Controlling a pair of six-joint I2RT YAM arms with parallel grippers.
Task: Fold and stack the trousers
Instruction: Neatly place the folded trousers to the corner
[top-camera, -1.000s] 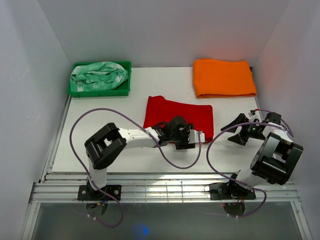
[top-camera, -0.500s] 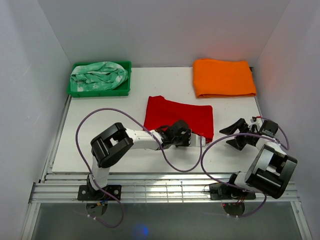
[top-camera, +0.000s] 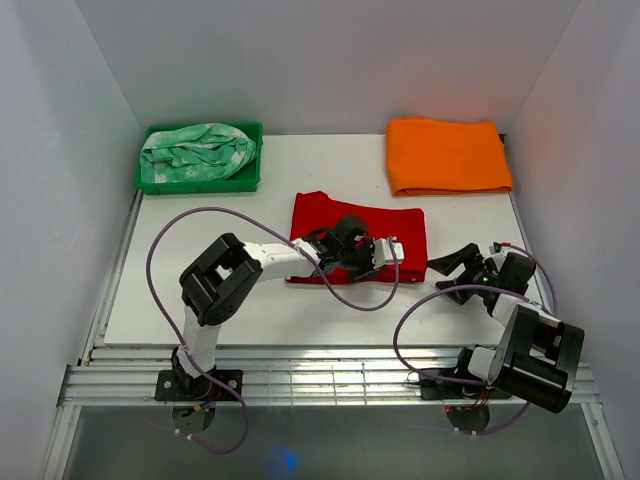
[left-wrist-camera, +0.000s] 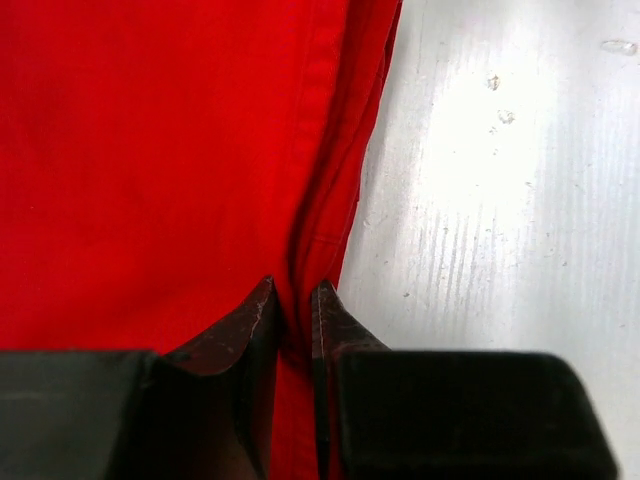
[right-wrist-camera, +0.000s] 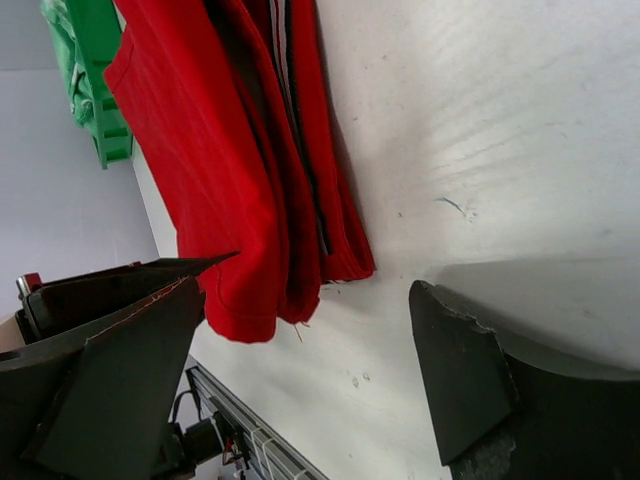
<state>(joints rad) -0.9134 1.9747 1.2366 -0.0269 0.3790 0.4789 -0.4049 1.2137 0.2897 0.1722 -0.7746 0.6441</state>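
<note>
Both arms have shifted over the last second: the left gripper (top-camera: 388, 253) has stayed at the right-hand part of the trousers (top-camera: 350, 215) and closed up, while the right gripper (top-camera: 452, 277) has slid left toward that same edge as its arm sank low toward the near rail.

A white table (top-camera: 330, 162) stands inside plain white walls (top-camera: 320, 60). On it are one pair of red trousers, one orange cloth (top-camera: 447, 155), and one green tray (top-camera: 200, 186) holding one mint-and-white patterned cloth (top-camera: 195, 150). There are two arms.

The trousers lie folded, under the left gripper and stretching away to its left. The orange cloth is well beyond the right gripper, and the tray is far off beyond and left of the left one.

From its bent elbow, the left arm reaches rightward across the near part of the trousers. Its gripper is nearly closed, pinching a fold at their near edge. The right arm is folded low, its gripper pointing left with the fingers spread wide, holding nothing, just right of the trousers' edge.
</note>
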